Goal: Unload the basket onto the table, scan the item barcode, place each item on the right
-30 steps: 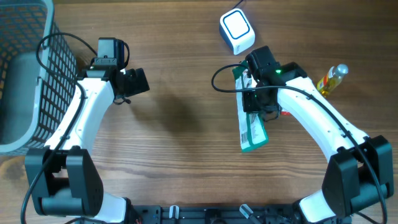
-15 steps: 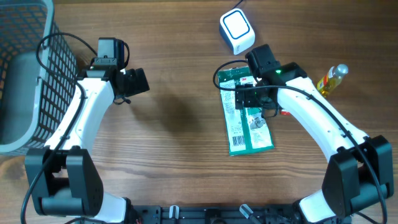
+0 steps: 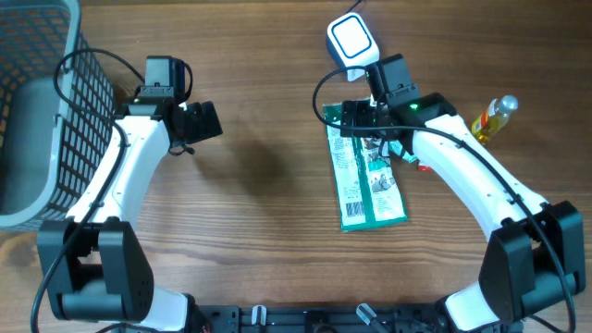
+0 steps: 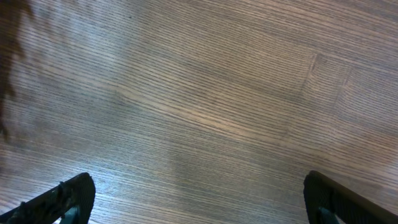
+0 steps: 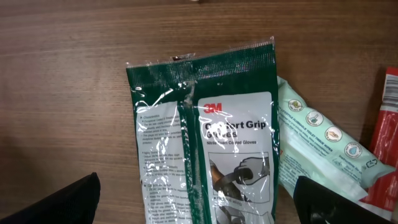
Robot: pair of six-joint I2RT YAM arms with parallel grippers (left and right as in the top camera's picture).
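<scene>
Scanner: the white square barcode scanner with the blue-lit window (image 3: 352, 42) sits at the far edge of the wooden table (image 3: 268, 213), window facing up. I judge that any code has to be shown to it from above.

Item: the dark green plastic packet of work gloves (image 5: 205, 143) lies flat on the wood, printed side up, its sealed top edge towards the scanner and just short of it. I see a barcode on the side in view, at its lower left corner.

Why flat: lying like this, the packet shows its face to the cameras and not to the window. I judge it needs lifting and turning before a scan counts.

Right gripper: the right gripper (image 5: 202, 208) is spread wide and pinching nothing.

Item against gripper: the packet lies straight below it, between the two fingertips and apart from both. From overhead the gripper hangs over the packet's upper end.

Neighbours: a pale green wipes pouch (image 5: 317, 137) is tucked partly under the packet's right edge, with a red wrapper (image 5: 388, 124) beside that. A grab from that side could catch them.

Left gripper: the left gripper (image 4: 199, 205) is spread wide over bare wood, well apart from the packet, beside the grey mesh basket (image 3: 37, 92). I read it as parked.
</scene>
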